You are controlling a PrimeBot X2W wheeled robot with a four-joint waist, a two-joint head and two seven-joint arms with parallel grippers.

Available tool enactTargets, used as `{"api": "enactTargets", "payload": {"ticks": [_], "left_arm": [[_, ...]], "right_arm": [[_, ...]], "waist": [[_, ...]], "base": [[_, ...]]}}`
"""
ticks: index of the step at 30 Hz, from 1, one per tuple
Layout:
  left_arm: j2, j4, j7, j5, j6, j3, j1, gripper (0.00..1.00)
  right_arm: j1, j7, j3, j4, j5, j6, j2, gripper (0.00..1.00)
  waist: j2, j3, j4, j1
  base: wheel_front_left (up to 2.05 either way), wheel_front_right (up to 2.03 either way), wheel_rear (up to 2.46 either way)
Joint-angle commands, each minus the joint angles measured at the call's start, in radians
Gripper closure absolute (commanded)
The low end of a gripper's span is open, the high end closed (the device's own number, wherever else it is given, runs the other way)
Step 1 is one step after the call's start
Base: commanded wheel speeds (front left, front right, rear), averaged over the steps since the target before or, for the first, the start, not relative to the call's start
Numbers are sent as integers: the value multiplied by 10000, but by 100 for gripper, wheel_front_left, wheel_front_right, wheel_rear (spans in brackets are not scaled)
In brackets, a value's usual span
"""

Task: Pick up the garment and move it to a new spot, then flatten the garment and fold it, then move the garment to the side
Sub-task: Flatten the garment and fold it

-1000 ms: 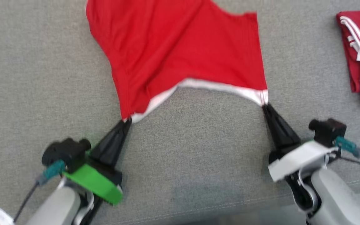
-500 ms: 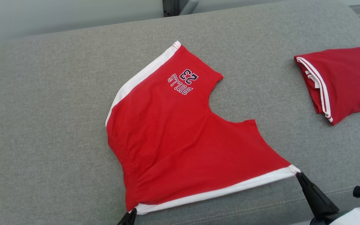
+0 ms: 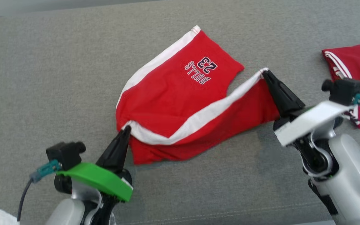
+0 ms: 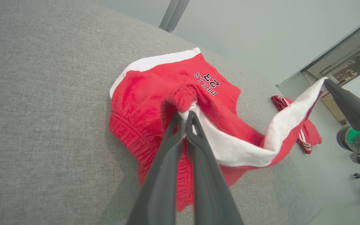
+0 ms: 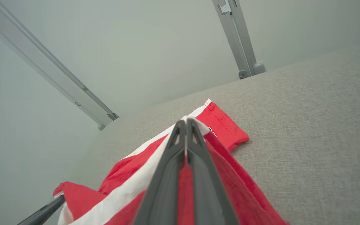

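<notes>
The red shorts [image 3: 173, 93] lie mid-way across the grey cushion [image 3: 58, 78], with one white-striped leg held up off it. The left gripper [image 3: 126, 128] pinches the stripe's waistband end just above the cushion, and the right gripper [image 3: 264, 72] pinches its hem corner higher up.

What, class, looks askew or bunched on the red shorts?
The red shorts sit uneven: the white-striped edge held between left gripper and right gripper slants across the printed leg, edges unaligned; fabric bunches near the left gripper.
</notes>
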Motion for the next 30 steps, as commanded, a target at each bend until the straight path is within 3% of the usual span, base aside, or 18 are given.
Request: {"api": "enactTargets", "payload": {"ticks": [1,4,11,14,30], "left_arm": [[-95,113,58,-110,53,53,-390,100],[-326,658,292,-34,72,-48,-1289,100],[-1014,2232,31,-76,298,151,-2712,100],[-1328,2834,-72,-307,183,228,-3045,100],[-1934,5081,-147,-57,-249,-550,-5093,100]], "right_arm": [[-413,34,67,262,-117,0,51,100],[-1582,-156,131,1557,-65,0,353,100],[-3972,-588,195,4368,-799,-2,309,100],[-4788,-723,360,5323,-1037,-2,352,100],[-6936,-1547,1259,8346,-1249,-2,269,100]], "waist": [[113,693,748,1],[113,914,1197,1],[113,1442,1921,1],[113,1585,2113,1],[113,1782,2463,1]], "base": [[0,0,0],[0,0,0],[0,0,0],[0,0,0],[0,0,0]]}}
